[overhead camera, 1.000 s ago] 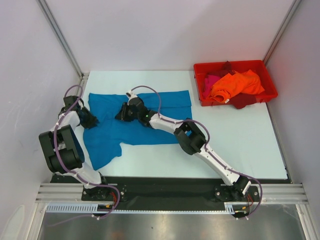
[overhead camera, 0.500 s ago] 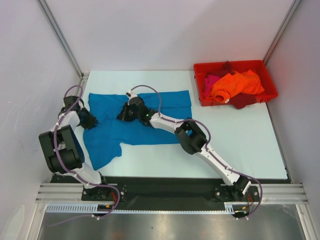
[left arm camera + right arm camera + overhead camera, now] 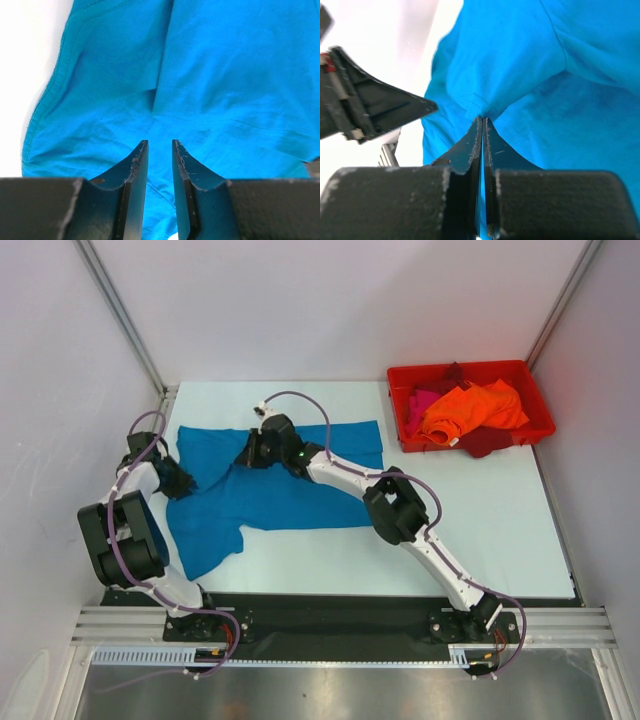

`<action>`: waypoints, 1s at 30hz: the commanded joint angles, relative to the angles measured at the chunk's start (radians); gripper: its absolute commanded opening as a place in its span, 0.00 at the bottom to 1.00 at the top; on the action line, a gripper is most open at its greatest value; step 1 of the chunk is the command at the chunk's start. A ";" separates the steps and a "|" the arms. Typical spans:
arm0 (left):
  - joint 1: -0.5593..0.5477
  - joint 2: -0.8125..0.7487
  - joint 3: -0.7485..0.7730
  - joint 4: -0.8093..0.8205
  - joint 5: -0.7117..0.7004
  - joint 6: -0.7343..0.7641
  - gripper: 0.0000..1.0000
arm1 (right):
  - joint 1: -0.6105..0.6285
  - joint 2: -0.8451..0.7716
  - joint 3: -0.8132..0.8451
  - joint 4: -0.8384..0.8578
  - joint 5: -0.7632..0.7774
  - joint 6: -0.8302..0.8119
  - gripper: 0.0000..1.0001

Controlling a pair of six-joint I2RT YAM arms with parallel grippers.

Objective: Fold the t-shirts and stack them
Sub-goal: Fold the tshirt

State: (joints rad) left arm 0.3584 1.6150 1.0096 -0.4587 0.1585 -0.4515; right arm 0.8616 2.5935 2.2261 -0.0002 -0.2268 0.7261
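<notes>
A teal-blue t-shirt (image 3: pixel 300 495) lies spread on the left half of the white table. My right gripper (image 3: pixel 247 454) reaches across to its upper left part and is shut on a pinch of the cloth. In the right wrist view the right gripper (image 3: pixel 483 119) has its fingertips together, with the teal cloth (image 3: pixel 570 90) gathered into a small peak at them. My left gripper (image 3: pixel 185 483) sits at the shirt's left edge. In the left wrist view the left gripper (image 3: pixel 159 142) hangs over the shirt (image 3: pixel 225 75), its jaws a narrow gap apart with nothing pinched.
A red plastic bin (image 3: pixel 400 375) stands at the back right, holding an orange t-shirt (image 3: pixel 470 408), a pink one (image 3: pixel 420 405) and a dark red one (image 3: pixel 487 443). The enclosure's walls stand close on the left and at the back. The left arm's black gripper (image 3: pixel 370 107) shows beside the right fingers.
My right gripper has shut on the teal cloth and lifted a little way up off the table, pulling the cloth with it. The left arm has not moved.
</notes>
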 commanded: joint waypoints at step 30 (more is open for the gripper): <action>-0.038 0.239 0.265 0.382 0.159 -0.215 0.40 | -0.439 -0.421 -0.272 -0.615 -0.017 -0.416 0.46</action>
State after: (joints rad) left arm 0.3408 1.7702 1.1713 -0.2363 0.2577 -0.5587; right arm 0.4313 2.2169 1.9610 -0.5575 -0.2951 0.3977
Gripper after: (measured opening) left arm 0.417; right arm 0.463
